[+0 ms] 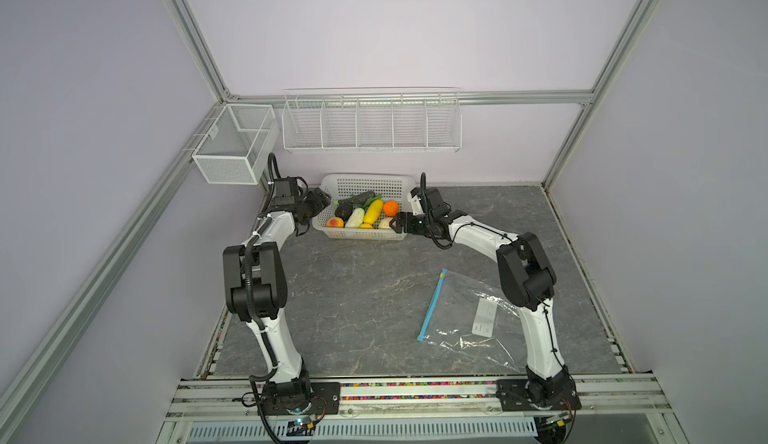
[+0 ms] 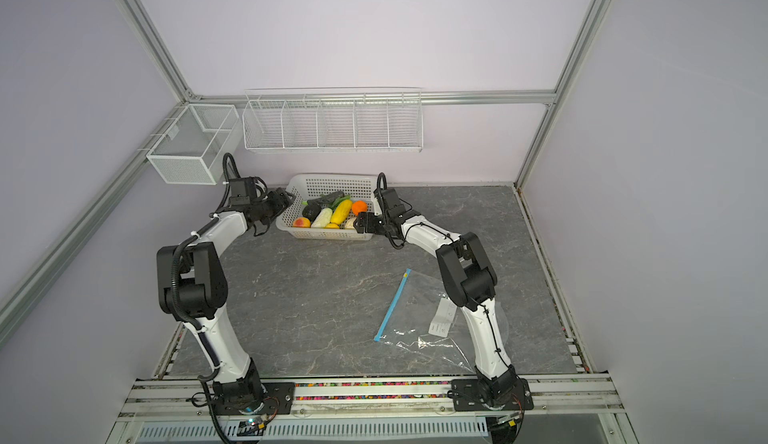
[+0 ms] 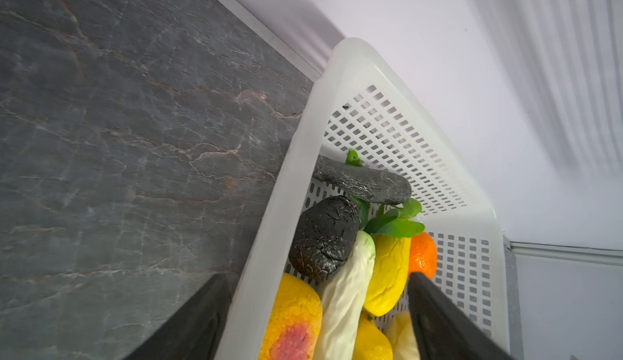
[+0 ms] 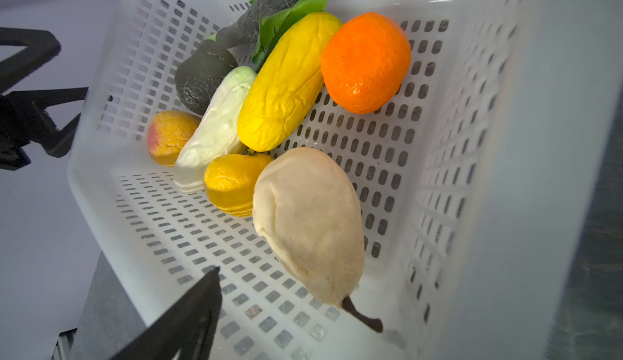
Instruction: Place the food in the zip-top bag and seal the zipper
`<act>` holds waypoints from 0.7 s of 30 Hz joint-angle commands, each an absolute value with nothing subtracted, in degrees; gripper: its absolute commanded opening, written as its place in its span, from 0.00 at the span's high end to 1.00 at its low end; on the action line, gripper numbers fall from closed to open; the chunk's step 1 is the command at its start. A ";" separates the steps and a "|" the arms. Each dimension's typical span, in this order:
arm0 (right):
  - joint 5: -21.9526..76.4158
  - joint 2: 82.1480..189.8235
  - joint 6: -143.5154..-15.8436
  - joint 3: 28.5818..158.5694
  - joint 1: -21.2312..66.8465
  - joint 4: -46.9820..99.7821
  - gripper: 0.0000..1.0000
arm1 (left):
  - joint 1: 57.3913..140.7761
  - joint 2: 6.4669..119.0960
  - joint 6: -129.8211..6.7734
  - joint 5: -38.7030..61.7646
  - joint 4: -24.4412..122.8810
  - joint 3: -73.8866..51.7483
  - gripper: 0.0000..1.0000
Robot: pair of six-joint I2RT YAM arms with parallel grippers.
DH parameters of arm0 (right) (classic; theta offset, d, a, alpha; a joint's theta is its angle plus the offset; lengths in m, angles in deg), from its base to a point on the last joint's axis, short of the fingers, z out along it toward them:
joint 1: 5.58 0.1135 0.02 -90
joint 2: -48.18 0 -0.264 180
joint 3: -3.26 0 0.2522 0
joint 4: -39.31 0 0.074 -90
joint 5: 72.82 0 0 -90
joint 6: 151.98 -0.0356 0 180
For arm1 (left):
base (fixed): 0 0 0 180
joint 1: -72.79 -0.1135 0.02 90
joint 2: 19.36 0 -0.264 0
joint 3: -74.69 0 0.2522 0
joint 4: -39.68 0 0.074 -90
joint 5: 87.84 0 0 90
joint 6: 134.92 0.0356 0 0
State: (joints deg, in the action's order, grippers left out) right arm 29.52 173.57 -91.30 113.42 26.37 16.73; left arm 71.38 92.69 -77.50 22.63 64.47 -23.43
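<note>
In both top views, left tool (image 1: 326,202) and right tool (image 1: 395,223) straddle walls of the basket (image 1: 357,236), jaws apart; uneven pulling may spill food (image 1: 372,212).

Left arm (image 1: 253,279): elbow up, reaching forward.
Left gripper (image 1: 325,203): jaws spread wide.
Right arm (image 1: 525,275): bent, angled inward.
Right gripper (image 1: 394,224): seemingly wide too.
</note>
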 commanded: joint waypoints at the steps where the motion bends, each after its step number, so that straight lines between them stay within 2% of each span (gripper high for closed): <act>1: 29.01 169.60 -89.33 111.59 25.96 16.85 0.12 | 74.14 93.78 -78.90 26.47 62.40 -23.65 0.17; 10: 27.86 167.27 -89.49 107.86 24.02 17.29 0.12 | 77.43 94.98 -79.73 26.15 62.32 -23.56 0.18; 21: 25.86 165.63 -90.03 106.14 23.50 17.12 0.09 | 77.45 94.70 -76.21 22.26 65.84 -23.28 0.15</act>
State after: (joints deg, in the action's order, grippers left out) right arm 25.98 168.74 -90.25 107.30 23.18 16.38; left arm 76.76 94.59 -77.89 23.13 64.25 -23.43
